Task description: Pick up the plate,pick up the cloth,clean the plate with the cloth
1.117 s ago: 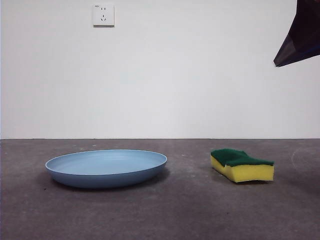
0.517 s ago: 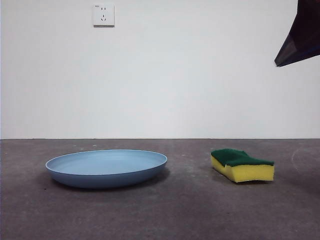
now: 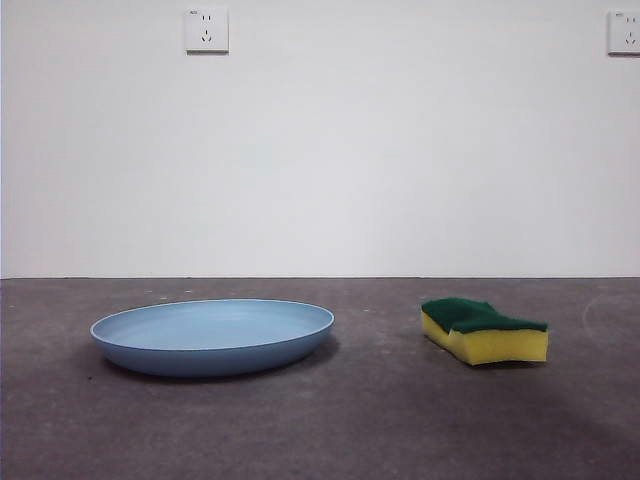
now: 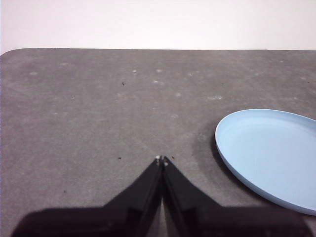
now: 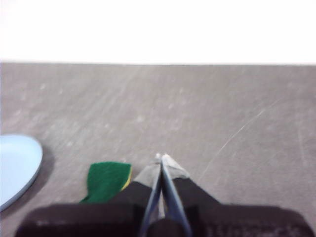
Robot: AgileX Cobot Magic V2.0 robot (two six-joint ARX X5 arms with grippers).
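The left gripper [image 4: 161, 159] hangs above bare table with its jaws pressed together, the plate [image 4: 271, 153] lying off to its side; it should spread them before reaching for the rim. The right gripper [image 5: 161, 157], jaws likewise together, has the cloth [image 5: 107, 180] just beside it. In the front view, plate [image 3: 212, 336] and cloth [image 3: 484, 330] sit well apart, no arm showing.

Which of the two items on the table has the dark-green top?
The cloth; it is the green top itself, lying on a yellow sponge-like block. The plate beside it is plain light blue.
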